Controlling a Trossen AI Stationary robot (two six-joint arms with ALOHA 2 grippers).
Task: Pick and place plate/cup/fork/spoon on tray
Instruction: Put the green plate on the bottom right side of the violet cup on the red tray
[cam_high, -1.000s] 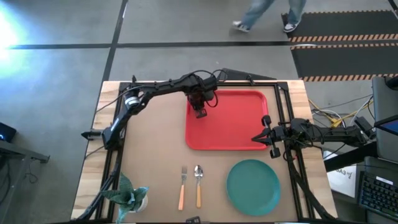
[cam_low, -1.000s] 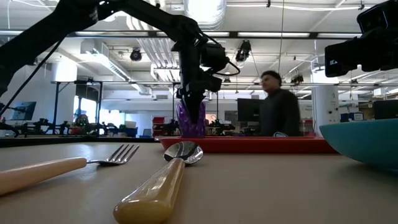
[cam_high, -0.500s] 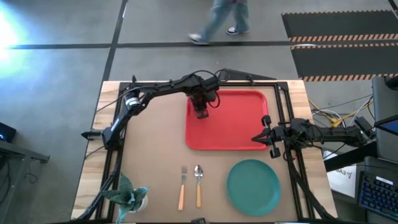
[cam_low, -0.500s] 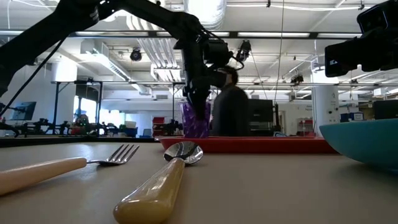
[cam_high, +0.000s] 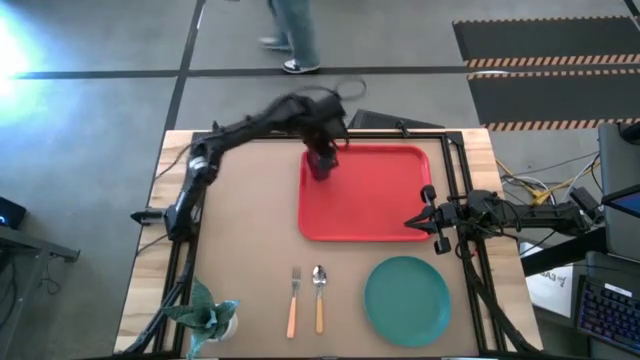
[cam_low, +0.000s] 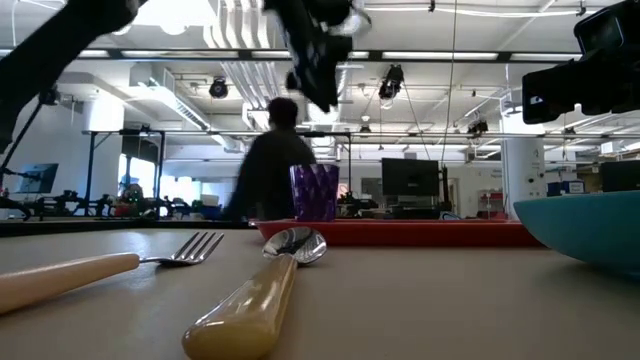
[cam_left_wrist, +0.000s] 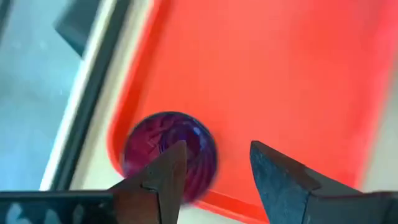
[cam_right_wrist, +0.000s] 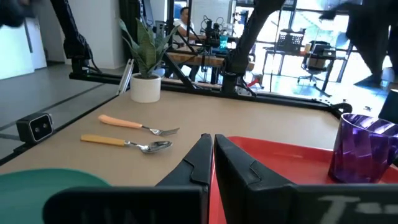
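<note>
The fork (cam_high: 294, 300) and spoon (cam_high: 319, 297) lie side by side, heads toward the tray (cam_high: 380, 200), beside the round plate (cam_high: 407, 300). The ribbed translucent cup (cam_high: 320, 165) stands upright in the tray's far left corner. The left gripper (cam_left_wrist: 214, 168), clamped on it a second ago, has lifted clear with jaws apart; the right gripper (cam_right_wrist: 211, 152) waits closed by the tray.

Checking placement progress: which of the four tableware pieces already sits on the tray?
Only the cup, standing in the tray's corner; plate, fork and spoon remain on the table.

The left gripper (cam_low: 320, 75) has let go of the cup (cam_low: 314, 193) and lifted clear above it (fingers now apart). The person (cam_high: 293, 35) has walked from 1 o'clock toward 12.
</note>
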